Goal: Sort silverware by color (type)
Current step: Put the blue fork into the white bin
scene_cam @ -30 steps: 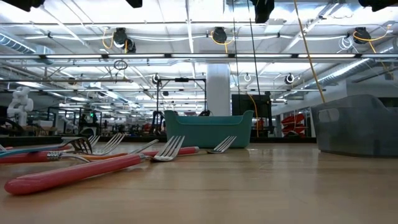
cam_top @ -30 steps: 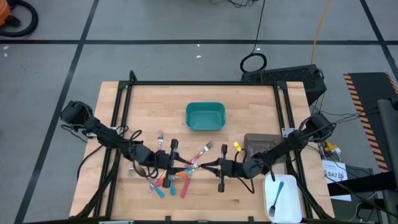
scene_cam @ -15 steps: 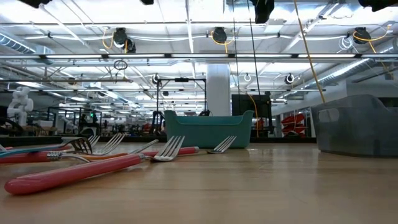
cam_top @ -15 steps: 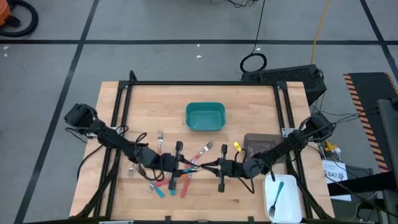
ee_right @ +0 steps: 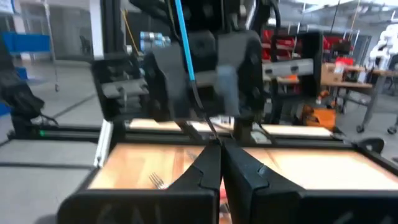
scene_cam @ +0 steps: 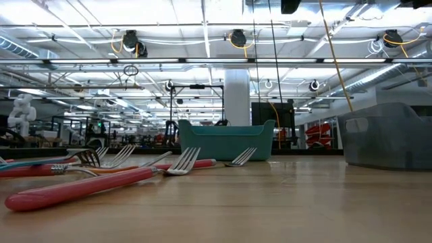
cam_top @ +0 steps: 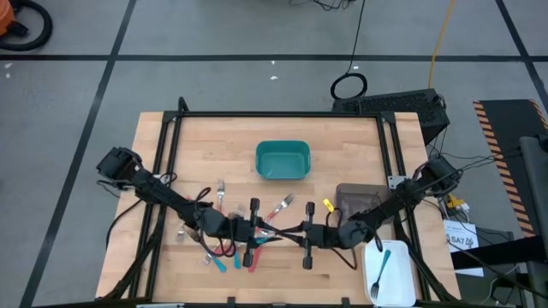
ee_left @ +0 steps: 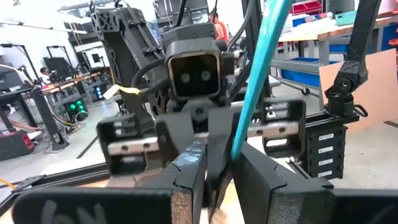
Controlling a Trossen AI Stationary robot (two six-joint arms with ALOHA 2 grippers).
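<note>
Shifted rightward since the earlier frame: left gripper (cam_top: 254,232) now faces the right gripper (cam_top: 306,235) closely, above the silverware (cam_top: 231,244) pile. Left fingers (ee_left: 264,180) are open around a teal fork (ee_left: 256,68), handle upright. Right gripper clenched, holding it. Teal bin (cam_top: 282,160) beyond both; white tray (cam_top: 390,269) holds one fork. Fork's tines hidden between fingers.

**A robotics lab on an open industrial floor**

Beyond the left gripper (ee_left: 214,180), benches, metal frames and red bins (ee_left: 309,7) fill the hall. Behind the wooden table (scene_cam: 283,202) run ceiling rails (scene_cam: 216,62), strip lights and a white humanoid robot (scene_cam: 20,111).
</note>
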